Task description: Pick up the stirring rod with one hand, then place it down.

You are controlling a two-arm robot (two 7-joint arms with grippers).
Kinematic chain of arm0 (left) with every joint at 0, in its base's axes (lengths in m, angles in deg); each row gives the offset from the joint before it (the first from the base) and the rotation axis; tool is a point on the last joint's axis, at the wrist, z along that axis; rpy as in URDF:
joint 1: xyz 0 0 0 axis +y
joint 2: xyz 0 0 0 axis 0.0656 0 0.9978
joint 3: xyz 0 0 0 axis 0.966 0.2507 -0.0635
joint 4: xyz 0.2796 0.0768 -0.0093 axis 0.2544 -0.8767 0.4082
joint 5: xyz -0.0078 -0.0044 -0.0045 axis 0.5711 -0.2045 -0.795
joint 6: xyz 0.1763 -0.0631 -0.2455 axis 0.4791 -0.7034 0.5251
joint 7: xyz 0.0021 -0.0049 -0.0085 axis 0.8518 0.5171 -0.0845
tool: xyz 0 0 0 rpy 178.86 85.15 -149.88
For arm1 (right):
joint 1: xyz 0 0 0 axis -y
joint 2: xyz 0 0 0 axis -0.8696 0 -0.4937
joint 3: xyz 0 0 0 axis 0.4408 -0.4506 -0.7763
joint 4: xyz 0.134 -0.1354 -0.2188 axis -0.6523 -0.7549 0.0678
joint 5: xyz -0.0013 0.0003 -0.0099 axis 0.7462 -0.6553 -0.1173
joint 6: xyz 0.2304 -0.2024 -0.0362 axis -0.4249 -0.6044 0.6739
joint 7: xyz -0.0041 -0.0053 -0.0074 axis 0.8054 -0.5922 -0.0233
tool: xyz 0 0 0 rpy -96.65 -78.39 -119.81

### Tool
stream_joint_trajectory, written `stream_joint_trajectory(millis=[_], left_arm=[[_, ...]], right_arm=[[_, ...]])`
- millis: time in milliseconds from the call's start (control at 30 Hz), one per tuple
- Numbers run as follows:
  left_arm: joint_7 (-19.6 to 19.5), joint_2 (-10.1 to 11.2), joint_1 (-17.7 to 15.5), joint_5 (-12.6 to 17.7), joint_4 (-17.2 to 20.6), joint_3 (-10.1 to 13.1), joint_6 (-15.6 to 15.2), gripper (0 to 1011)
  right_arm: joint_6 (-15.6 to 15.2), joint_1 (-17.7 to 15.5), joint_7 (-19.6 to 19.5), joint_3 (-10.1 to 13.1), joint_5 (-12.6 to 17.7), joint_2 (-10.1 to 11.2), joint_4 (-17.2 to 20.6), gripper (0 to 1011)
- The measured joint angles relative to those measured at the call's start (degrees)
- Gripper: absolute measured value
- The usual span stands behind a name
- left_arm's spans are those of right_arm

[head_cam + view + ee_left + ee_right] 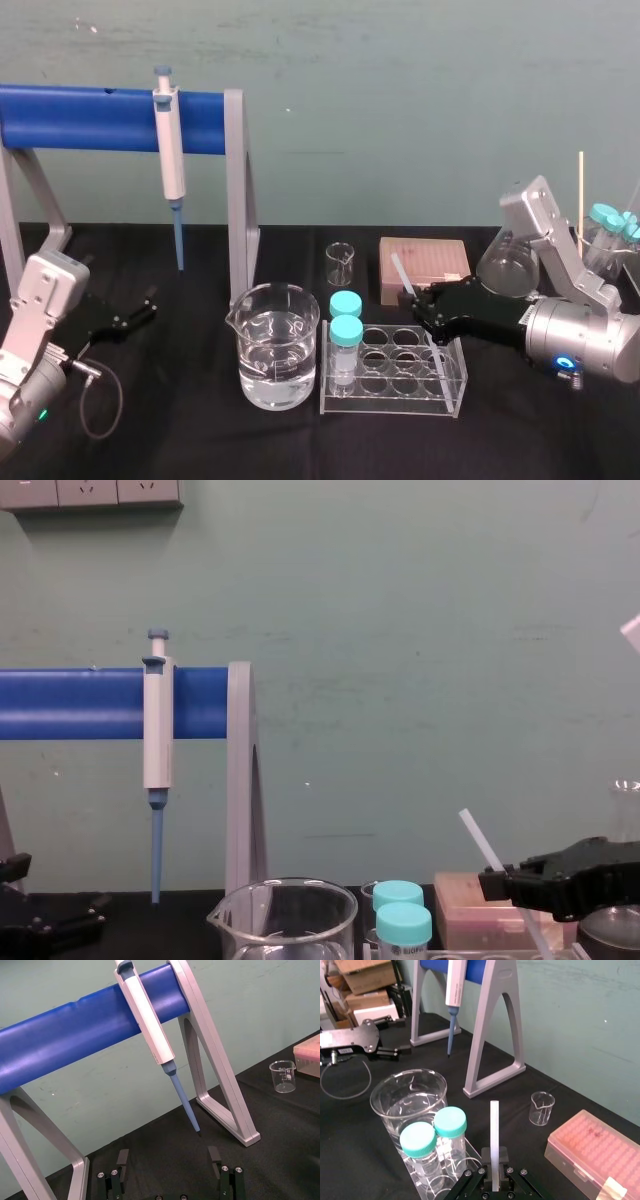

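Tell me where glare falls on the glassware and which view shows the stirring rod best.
Head view: bright highlights on the rim of the water beaker; the stirring rod, held by the right gripper, blends into the pink tip box behind it. Right wrist view: the rod stands out white against the black table. Chest view: it shows clearly against the green wall.

Left pincer (148,303), right pincer (412,302) — black, blocky; silver arms (590,345); blue ring light (566,363) — grey cable (120,395).

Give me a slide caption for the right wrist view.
Right gripper, jaws shut on the stirring rod, over the tube rack; left gripper parked beyond.
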Motion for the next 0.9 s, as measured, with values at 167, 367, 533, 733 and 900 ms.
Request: stream_joint_trajectory(millis=[167,367,533,733,900], left_arm=[[0.0,0.0,0.0,0.0,0.0,0.0,0.0,1000],[0.0,0.0,0.0,0.0,0.0,0.0,0.0,1000],[0.0,0.0,0.0,0.0,0.0,0.0,0.0,1000],[0.0,0.0,0.0,0.0,0.0,0.0,0.0,1000],[0.0,0.0,0.0,0.0,0.0,0.0,0.0,1000]], right_arm=[[2.1,-1.0,0.1,0.8,0.7,-0.4,0.0,72],[10.9,-4.2,-0.7,3.2,0.7,-1.3,0.7,72],[17.4,-6.9,-2.0,5.3,-0.2,-2.2,1.2,72],[22.7,-9.9,-1.9,7.8,0.8,-3.4,1.4,73],[24.7,-11.6,-0.3,9.2,2.6,-4.0,1.5,72]])
